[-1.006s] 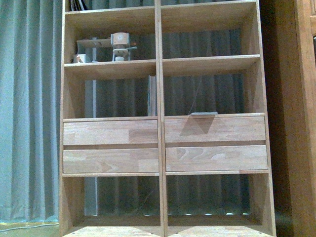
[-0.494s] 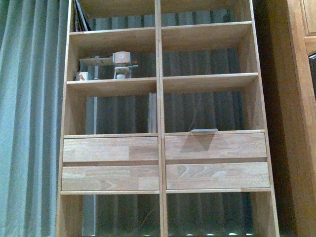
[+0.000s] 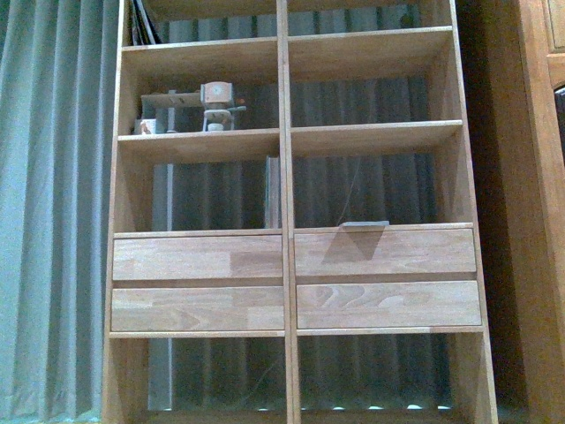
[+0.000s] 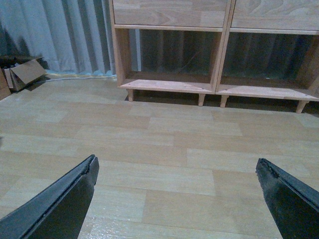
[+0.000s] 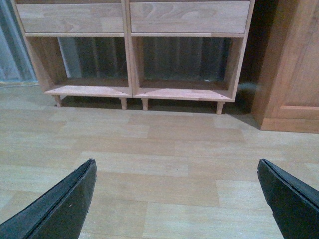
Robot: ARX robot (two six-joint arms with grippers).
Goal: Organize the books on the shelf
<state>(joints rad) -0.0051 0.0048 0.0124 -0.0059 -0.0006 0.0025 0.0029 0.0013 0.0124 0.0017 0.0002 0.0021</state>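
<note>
The light-wood shelf (image 3: 284, 132) fills the front view, with a central upright divider and four drawer fronts. A tall greyish book (image 3: 272, 190) stands upright against the divider in the left cubby above the drawers. A thin pale book (image 3: 365, 225) lies flat on the board above the upper right drawer, seen edge-on. No arm shows in the front view. My left gripper (image 4: 175, 162) is open and empty, low over the wood floor facing the shelf's bottom cubbies (image 4: 172, 57). My right gripper (image 5: 176, 162) is also open and empty over the floor, facing the bottom cubbies (image 5: 182, 62).
Dark books (image 3: 141, 22) lean in the top left cubby. A small wooden and metal device (image 3: 212, 104) sits on the left shelf below. A grey curtain (image 3: 53, 212) hangs on the left and a wooden cabinet (image 5: 291, 64) stands on the right. Cardboard boxes (image 4: 22, 74) lie by the curtain.
The front view has shifted: the shelf sits lower in frame than one second ago and slightly higher than half a second ago. Nothing on the shelf has moved.
</note>
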